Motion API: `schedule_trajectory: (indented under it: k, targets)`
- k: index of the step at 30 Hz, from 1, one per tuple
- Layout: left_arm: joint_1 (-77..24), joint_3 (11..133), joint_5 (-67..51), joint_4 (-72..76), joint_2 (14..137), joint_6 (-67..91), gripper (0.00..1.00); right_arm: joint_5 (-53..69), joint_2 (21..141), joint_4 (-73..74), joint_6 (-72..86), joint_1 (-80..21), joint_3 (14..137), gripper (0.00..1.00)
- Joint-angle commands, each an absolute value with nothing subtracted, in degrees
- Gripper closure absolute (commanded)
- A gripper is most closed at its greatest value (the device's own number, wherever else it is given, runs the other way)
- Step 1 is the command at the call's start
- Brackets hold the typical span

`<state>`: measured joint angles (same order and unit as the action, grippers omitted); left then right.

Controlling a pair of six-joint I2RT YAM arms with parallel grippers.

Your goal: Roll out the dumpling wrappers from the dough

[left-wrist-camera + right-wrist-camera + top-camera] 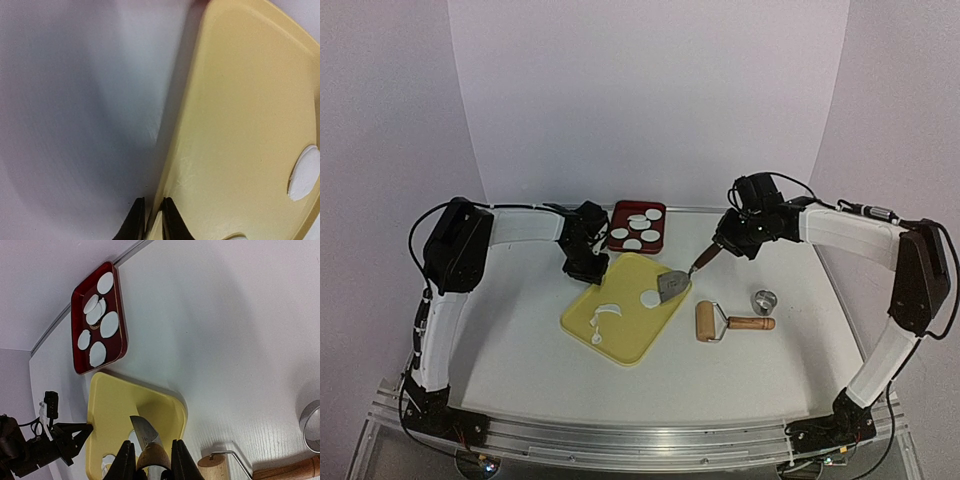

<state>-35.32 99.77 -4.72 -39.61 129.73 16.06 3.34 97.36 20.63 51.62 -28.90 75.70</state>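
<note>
On the yellow board lie one round dumpling wrapper and thin curled scraps of dough. Several more dumpling wrappers sit in the red tray. My left gripper is shut on the board's far-left edge, one finger on each side of the rim. My right gripper is shut on the wooden handle of a metal scraper. Its blade rests on the board beside the wrapper.
A wooden rolling pin lies on the table right of the board. The small metal ring cutter stands just beyond it. The red tray touches the board's far corner. White walls close the back and both sides.
</note>
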Motion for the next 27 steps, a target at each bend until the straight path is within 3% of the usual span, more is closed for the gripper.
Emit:
schedule_trajectory:
  k: [1,5,27]
  targets:
    - [-37.9,99.9,-1.0,-44.8,130.6,16.6,0.94,-0.2,94.2,19.9,52.9,-29.8,75.8,1.00]
    - [-38.8,97.3,-0.5,-46.0,128.2,20.3,1.00,-5.6,91.0,21.2,54.8,-29.8,73.8,1.00]
    - [-39.9,84.4,-7.6,-41.8,121.3,36.0,1.00,-9.5,89.4,21.5,58.7,-33.1,66.4,1.00]
